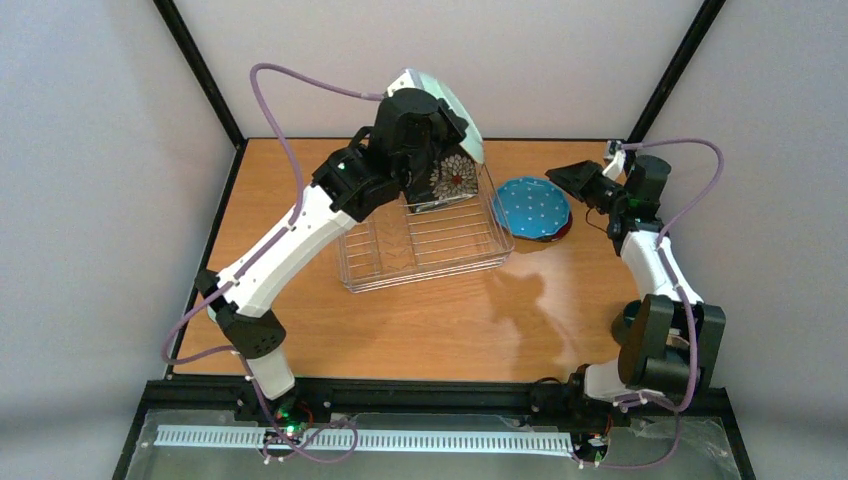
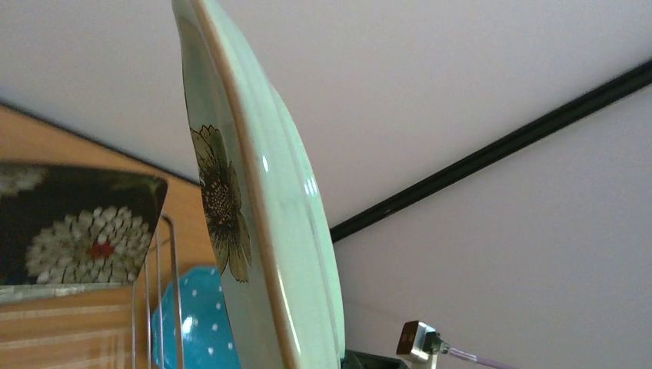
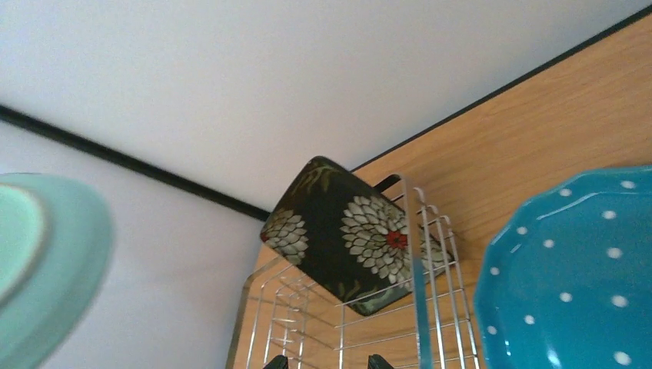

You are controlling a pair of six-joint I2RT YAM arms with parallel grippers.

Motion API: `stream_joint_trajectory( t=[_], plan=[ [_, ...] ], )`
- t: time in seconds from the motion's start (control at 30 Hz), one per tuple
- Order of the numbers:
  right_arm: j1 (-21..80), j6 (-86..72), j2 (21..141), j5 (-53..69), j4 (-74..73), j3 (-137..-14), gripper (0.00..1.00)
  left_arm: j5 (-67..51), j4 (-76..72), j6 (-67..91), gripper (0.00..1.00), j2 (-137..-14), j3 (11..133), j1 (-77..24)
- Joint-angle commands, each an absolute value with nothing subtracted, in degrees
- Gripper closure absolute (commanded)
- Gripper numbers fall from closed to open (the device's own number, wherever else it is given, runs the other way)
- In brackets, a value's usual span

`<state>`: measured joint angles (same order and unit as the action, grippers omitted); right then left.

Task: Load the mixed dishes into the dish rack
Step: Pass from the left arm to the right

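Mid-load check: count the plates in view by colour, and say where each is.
Black: 1, the black square floral plate, standing in the dish rack.
Mint: 1, the pale mint plate, held up over the rack.
Blue: 1, the blue dotted plate, on the table right of the rack.
Total: 3; a reddish edge under the blue one is unclear.

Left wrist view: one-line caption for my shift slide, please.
Close-up of the pale mint plate on edge, beside the dish rack holding the black square floral plate, blue dotted plate beyond.

Mint plate (image 1: 455, 106) aloft; black plate (image 1: 455, 178) racked
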<state>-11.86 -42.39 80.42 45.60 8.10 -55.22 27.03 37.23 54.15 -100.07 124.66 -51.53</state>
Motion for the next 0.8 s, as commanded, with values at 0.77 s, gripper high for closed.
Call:
stream_joint_trajectory(
  t=[0.77],
  plan=[
    [-2.8,-37.5,86.4,54.4,3.9,-67.2,0.23,-7.6,7.6,93.9,1.0,-84.9,93.2,-36.1]
  ],
)
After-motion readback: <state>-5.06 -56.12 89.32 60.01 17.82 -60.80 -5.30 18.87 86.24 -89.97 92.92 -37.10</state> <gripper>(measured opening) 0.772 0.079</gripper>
